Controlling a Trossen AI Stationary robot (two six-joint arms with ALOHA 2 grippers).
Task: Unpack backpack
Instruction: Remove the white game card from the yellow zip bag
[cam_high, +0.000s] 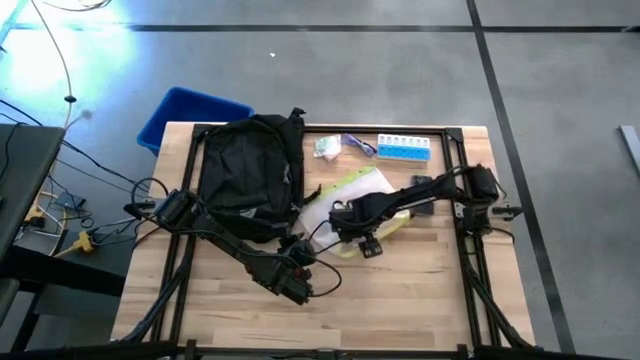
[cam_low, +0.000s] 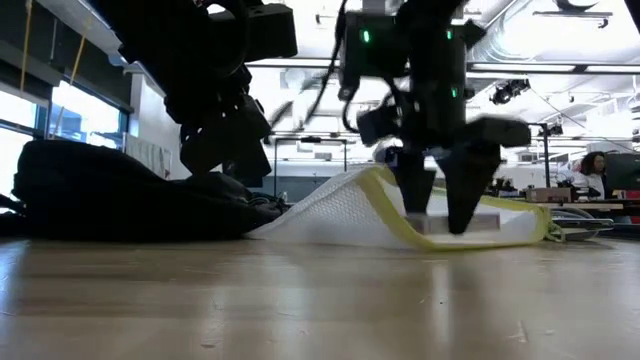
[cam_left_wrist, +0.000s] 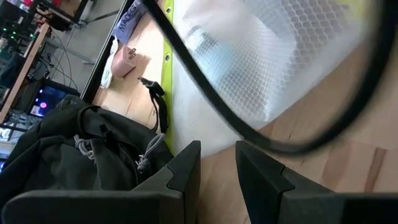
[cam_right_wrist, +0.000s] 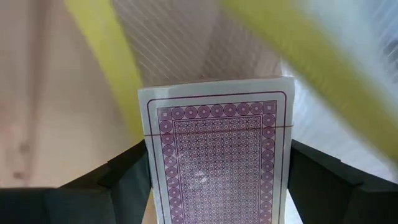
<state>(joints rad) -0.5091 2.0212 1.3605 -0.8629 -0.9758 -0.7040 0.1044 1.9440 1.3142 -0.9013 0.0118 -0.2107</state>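
The black backpack (cam_high: 250, 170) lies on its side at the table's far left, also seen in the low view (cam_low: 110, 190) and the left wrist view (cam_left_wrist: 68, 149). Just right of it lies a clear mesh pouch with a yellow edge (cam_high: 345, 195) (cam_low: 340, 215). My right gripper (cam_low: 440, 218) stands over the pouch's near end, shut on a purple-patterned card box (cam_right_wrist: 217, 162). My left gripper (cam_left_wrist: 217, 168) hovers near the backpack's near corner (cam_high: 300, 255), with its fingers a narrow gap apart and nothing between them. My right gripper pinches the card box between its two fingers (cam_right_wrist: 127, 180), which sit on the box's two long sides (cam_right_wrist: 152, 174). The fingers come from above and point down (cam_low: 415, 195). The box (cam_low: 460, 222) lies flat, low over the pouch's yellow edge; whether it rests there I cannot tell.
A blue pill organiser (cam_high: 404, 148), a small packet (cam_high: 326, 147) and a small blue-purple item (cam_high: 358, 146) lie along the far edge. A blue bin (cam_high: 185, 112) sits off the table's far left corner. Bare wood (cam_high: 400, 300) shows toward the near edge. A person (cam_low: 598, 165) sits far behind.
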